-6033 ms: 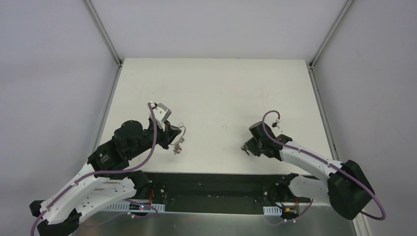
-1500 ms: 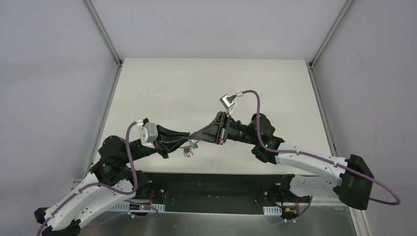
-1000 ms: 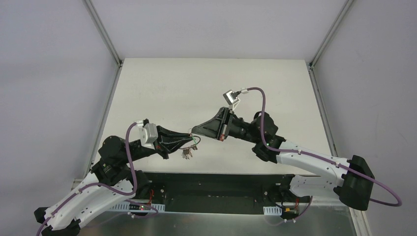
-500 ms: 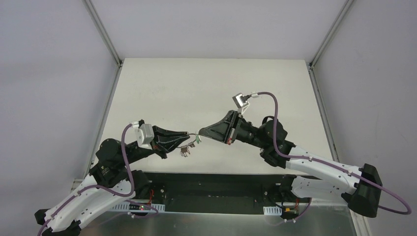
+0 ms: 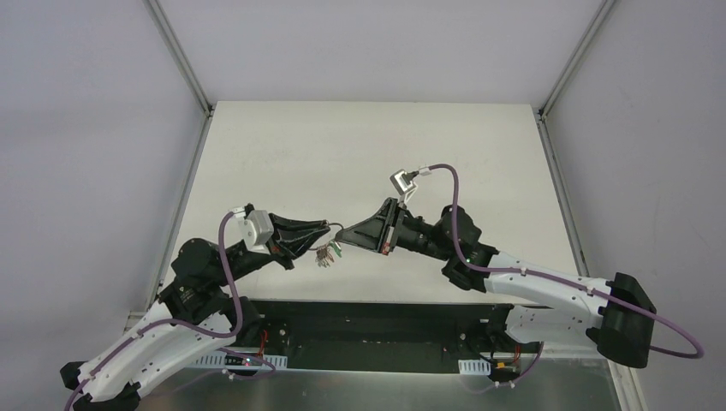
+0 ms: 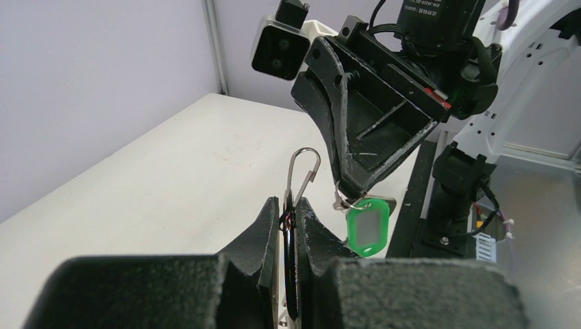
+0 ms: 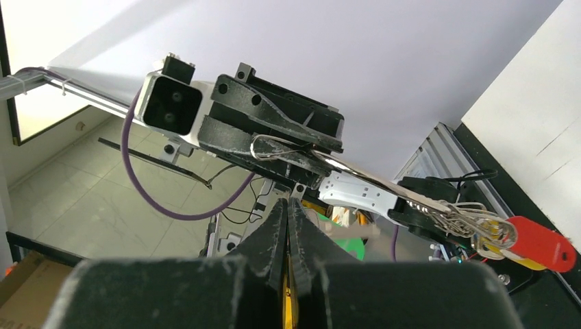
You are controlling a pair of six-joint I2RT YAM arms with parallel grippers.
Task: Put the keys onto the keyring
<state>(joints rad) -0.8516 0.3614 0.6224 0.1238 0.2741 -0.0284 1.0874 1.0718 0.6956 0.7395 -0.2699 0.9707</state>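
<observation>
Over the table point(image 5: 360, 154), in mid-air, the two arms met tip to tip.

Item 1: keyring point(image 6: 301, 171). It was a thin silver wire clip, a long narrow loop with a rounded end. In the left wrist view its long axis stood nearly upright, rounded end up and leaning slightly toward the right gripper point(image 6: 348, 189). Its lower end sat between the jaws of the left gripper point(image 6: 290, 207), which were pressed together on it. A bunch of other keys, among them a red-headed key point(image 7: 540, 247), hung off the clip's lower end.

Item 2: green-headed key point(image 6: 368, 227). It had a bright green plastic head, rounded-rectangular, with a pale window in its middle. The head hung straight down, long axis vertical, just beside the clip and apart from it. The right gripper's jaws were closed on the small metal ring at its top. The blade could not be made out.
</observation>
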